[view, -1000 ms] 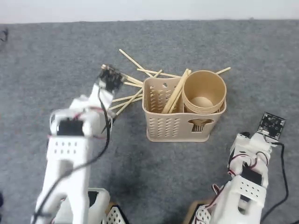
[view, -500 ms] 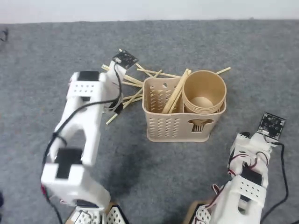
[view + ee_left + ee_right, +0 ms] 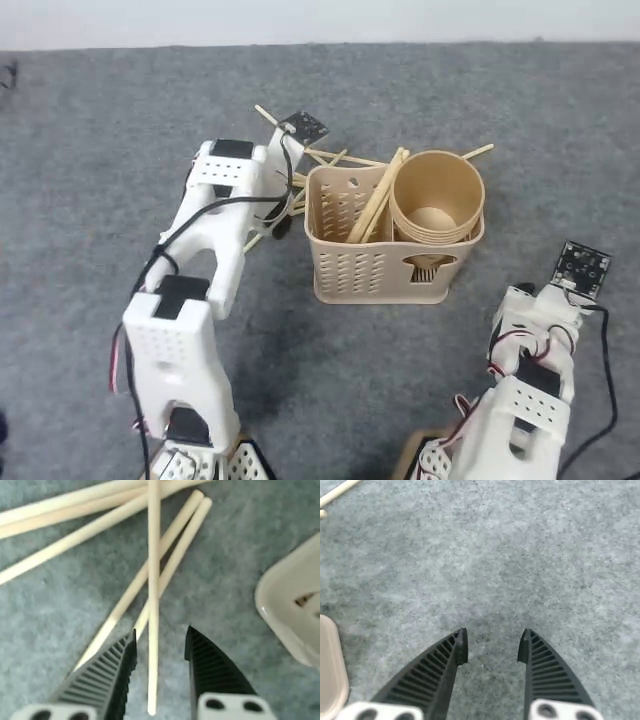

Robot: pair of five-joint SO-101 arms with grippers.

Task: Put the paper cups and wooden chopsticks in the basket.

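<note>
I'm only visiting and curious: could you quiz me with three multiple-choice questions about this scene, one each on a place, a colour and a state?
1. Where are the paper cups? A) on a shelf B) in the basket C) in a drawer
2. The basket's colour? A) beige B) blue C) black
3. The left gripper is: A) shut on a cup B) shut on the basket C) open astride a chopstick

B: the stacked cups sit inside it. A: its walls are beige. C: its jaws stand apart, the stick between them.
</note>
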